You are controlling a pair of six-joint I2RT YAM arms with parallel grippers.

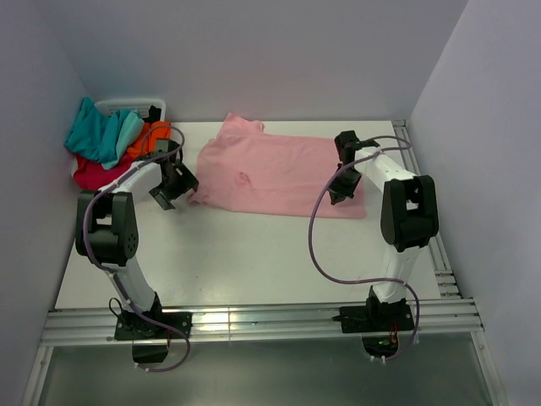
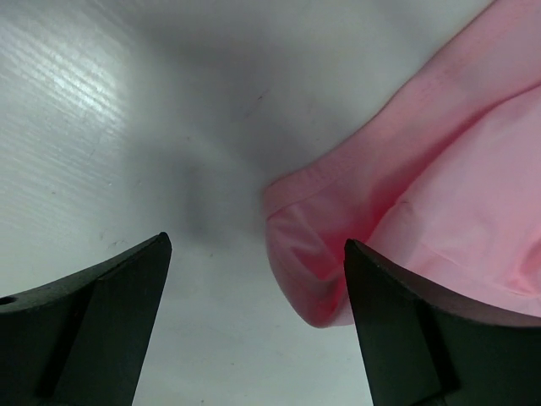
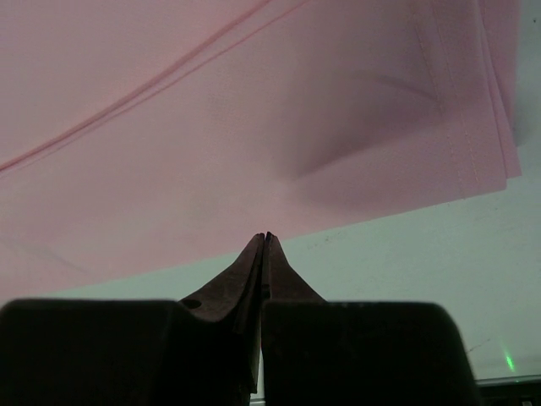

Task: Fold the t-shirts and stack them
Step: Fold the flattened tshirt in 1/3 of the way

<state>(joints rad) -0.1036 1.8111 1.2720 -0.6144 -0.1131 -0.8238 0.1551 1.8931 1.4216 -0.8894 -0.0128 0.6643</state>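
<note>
A light pink t-shirt (image 1: pixel 270 173) lies spread flat across the back middle of the table. My left gripper (image 1: pixel 173 188) hovers at its near left corner. In the left wrist view this gripper (image 2: pixel 256 241) is open, and a rolled pink corner (image 2: pixel 308 271) lies between the fingers, close to the right one. My right gripper (image 1: pixel 341 190) is over the shirt's right part. In the right wrist view its jaws (image 3: pixel 266 236) are shut, tips at the shirt's (image 3: pixel 254 127) near hem, with no cloth visible between them. Teal (image 1: pixel 101 131), orange (image 1: pixel 150 139) and red (image 1: pixel 93 173) t-shirts lie heaped at the back left.
A white basket (image 1: pixel 131 106) stands behind the heap in the back left corner. Grey walls close in the table on the left, back and right. A metal rail (image 1: pixel 254 321) runs along the near edge by the arm bases.
</note>
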